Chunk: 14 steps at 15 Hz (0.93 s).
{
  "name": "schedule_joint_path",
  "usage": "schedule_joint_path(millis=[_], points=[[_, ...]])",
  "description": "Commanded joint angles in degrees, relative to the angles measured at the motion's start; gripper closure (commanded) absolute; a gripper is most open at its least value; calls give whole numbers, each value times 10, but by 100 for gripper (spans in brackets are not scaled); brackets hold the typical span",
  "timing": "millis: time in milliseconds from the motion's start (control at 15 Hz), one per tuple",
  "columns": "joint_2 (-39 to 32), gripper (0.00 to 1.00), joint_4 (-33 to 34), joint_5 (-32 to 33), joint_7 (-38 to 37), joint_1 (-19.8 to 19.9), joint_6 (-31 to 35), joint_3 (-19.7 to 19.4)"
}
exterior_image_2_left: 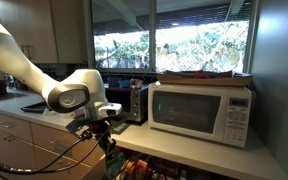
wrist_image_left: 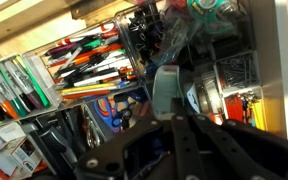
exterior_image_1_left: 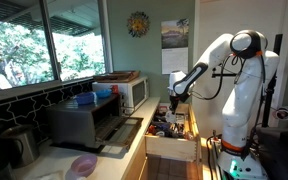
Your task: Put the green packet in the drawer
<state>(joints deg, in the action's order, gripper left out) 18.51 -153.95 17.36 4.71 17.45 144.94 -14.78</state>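
Observation:
In the wrist view my gripper [wrist_image_left: 169,112] is shut on the green packet [wrist_image_left: 166,88], a flat grey-green piece sticking out past the dark fingertips. It hangs above the open drawer [wrist_image_left: 44,35], a shallow light-wood one full of pens, markers and scissors. In both exterior views the gripper [exterior_image_1_left: 174,94] [exterior_image_2_left: 103,128] is over the drawer [exterior_image_1_left: 172,150] [exterior_image_2_left: 152,171], pointing down. The packet can be seen below the fingers in those views.
A dark toaster oven [exterior_image_1_left: 89,122] with its door down and a white microwave [exterior_image_1_left: 132,92] [exterior_image_2_left: 200,108] stand on the counter beside the drawer. A pink bowl [exterior_image_1_left: 83,164] lies on the counter. The robot's white base [exterior_image_1_left: 240,162] stands next to the drawer.

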Motion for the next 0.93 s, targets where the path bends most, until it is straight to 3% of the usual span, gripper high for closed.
schedule_joint_path(millis=[0,200,400,467,667,733,867], points=[[-39,100,-25,-9,24,-2,94,-8],[-71,100,-41,-58,97,-23,159,-33],[-86,100,-35,-137,192,-46,165,-62],[-79,99,-35,-94,138,-22,154,-33],[-83,100,-34,-121,174,-30,155,-47],[-87,100,-34,-166,217,-54,174,-62],[-105,100,-34,-156,224,-48,195,-61]])
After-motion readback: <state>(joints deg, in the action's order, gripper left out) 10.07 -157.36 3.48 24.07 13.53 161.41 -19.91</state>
